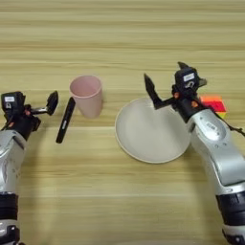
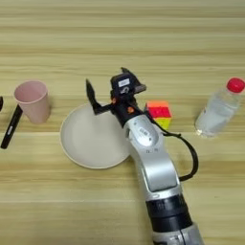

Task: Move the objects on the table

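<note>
Pink cup point(image 1: 87, 95) standing upright on the wooden surface point(image 1: 119, 43), just left of the round beige plate point(image 1: 150, 131), taken as the landmark here. Black marker point(image 1: 65, 119) lying just left of the cup, tilted, farther from the plate. Coloured cube point(image 2: 159, 113) sitting just right of the plate, partly hidden behind the right arm. Clear bottle point(image 2: 217, 109) with a red cap standing well right of the plate, beyond the cube.

Right tool point(image 1: 166, 82) hovering over the plate's far rim, fingers spread wide, one black finger point(image 1: 151, 89) pointing over the plate, pinching nothing. Left tool point(image 1: 36, 102) hanging well left of the plate, just beside the marker's upper end, one finger point(image 1: 51, 102) showing; spread or pressed together, cannot tell.
</note>
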Robot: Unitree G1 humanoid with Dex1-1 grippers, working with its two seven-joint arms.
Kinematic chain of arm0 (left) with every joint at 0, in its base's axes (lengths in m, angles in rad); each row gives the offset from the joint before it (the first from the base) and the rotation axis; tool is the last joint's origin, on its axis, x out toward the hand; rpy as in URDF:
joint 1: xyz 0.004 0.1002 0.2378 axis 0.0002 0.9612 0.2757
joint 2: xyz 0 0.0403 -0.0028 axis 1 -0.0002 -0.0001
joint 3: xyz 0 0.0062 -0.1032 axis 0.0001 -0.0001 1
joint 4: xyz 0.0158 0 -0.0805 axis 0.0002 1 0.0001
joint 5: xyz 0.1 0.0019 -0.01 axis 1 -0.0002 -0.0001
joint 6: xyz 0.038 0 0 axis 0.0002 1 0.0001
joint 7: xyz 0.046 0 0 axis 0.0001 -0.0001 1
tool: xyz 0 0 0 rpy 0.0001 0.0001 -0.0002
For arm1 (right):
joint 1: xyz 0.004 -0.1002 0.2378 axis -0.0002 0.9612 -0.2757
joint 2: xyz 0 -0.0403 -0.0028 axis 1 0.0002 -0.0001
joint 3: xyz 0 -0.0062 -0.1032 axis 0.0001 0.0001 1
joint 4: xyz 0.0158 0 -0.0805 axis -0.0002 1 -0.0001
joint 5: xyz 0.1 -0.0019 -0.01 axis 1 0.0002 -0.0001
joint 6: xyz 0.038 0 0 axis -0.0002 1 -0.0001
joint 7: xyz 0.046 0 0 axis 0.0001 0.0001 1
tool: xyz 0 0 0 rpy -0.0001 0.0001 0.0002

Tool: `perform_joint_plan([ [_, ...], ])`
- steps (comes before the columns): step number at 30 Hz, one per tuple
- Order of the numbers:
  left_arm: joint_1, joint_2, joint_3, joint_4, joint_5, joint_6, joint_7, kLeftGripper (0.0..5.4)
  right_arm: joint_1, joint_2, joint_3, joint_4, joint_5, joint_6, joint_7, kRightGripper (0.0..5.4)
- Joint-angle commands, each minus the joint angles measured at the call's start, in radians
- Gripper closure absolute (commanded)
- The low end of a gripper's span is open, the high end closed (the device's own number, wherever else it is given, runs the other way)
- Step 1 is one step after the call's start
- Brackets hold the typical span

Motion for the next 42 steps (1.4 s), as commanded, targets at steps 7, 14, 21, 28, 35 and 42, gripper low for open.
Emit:
perform_joint_plan([
  [7, 0.028, -0.039, 0.009, -0.069, -0.025, -0.079, -0.014, 0.02, -0.005, -0.028, -0.095, 0.092, -0.126, -0.269, -0.204, 0.0],
  [14, 0.049, -0.059, -0.006, -0.102, -0.026, -0.102, -0.022, 0.02, 0.003, -0.055, -0.169, 0.056, -0.127, -0.329, -0.245, 0.0],
  [21, 0.075, -0.063, -0.021, -0.132, -0.031, -0.106, -0.047, 0.02, -0.012, -0.11, -0.284, 0.026, -0.062, -0.318, -0.238, 0.0],
  [28, 0.119, -0.041, -0.029, -0.162, -0.023, -0.108, -0.058, 0.02, -0.033, -0.157, -0.36, 0.013, 0.0, -0.303, -0.229, 0.0],
  [35, 0.162, -0.032, -0.038, -0.211, -0.027, -0.122, -0.091, 0.02, -0.062, -0.193, -0.421, 0.017, 0.04, -0.293, -0.227, 0.0],
  [42, 0.184, -0.045, -0.073, -0.259, -0.032, -0.139, -0.13, 0.02, -0.061, -0.19, -0.419, 0.021, 0.044, -0.292, -0.224, 0.0],
])
